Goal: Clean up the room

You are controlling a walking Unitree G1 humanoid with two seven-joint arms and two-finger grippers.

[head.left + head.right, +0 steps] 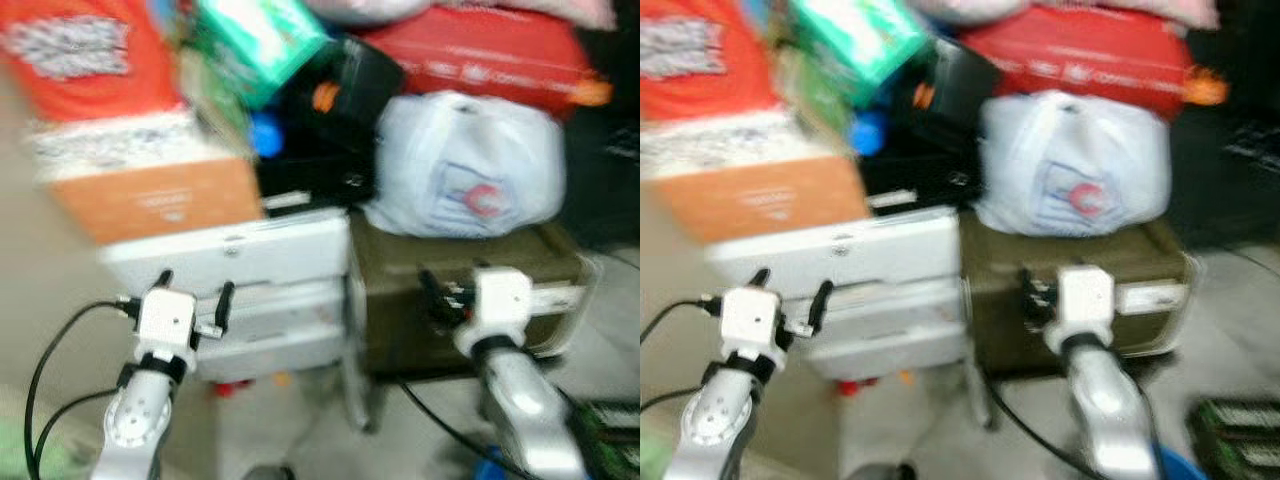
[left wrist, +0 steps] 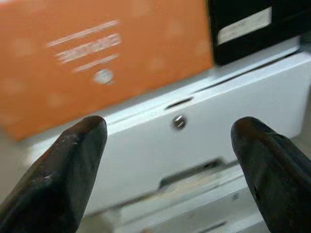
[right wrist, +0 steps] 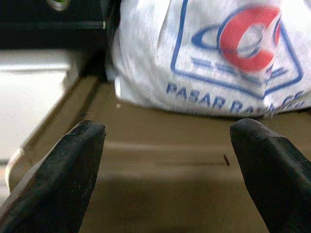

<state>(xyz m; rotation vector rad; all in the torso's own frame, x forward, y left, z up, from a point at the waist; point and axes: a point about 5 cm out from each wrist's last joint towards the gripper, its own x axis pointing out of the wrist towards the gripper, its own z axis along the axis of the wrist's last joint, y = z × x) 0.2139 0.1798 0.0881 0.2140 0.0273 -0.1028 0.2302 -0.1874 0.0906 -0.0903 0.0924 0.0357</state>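
Nearest to us, at the bottom of the frame, our two silver arms reach forward. Our left gripper [image 1: 193, 298] sits at lower left with its black fingers [image 2: 73, 165] spread apart and nothing between them, raised in front of a white drawer unit [image 1: 250, 290]. Our right gripper [image 3: 170, 170] sits at lower right, its fingers likewise parted and empty, just before an olive-green case [image 1: 450, 300] that stands beside the white unit.

Black cables [image 1: 50, 360] loop off our left arm at the lower left edge. On the floor at lower right we see a dark crate [image 1: 610, 425], blurred.

Further back, on top of the white unit, rests an orange box [image 1: 160, 200] with white lettering, and to the right of it a dark black box [image 1: 320, 170]. On the olive case lies a white plastic bag [image 1: 470, 165] with a blue and red logo, touching the case's lid.

Farthest, along the top of the frame, we make out a red bag [image 1: 480, 50], a green packet [image 1: 255, 40] and a red-orange package [image 1: 85, 50] at upper left. The head views are blurred.
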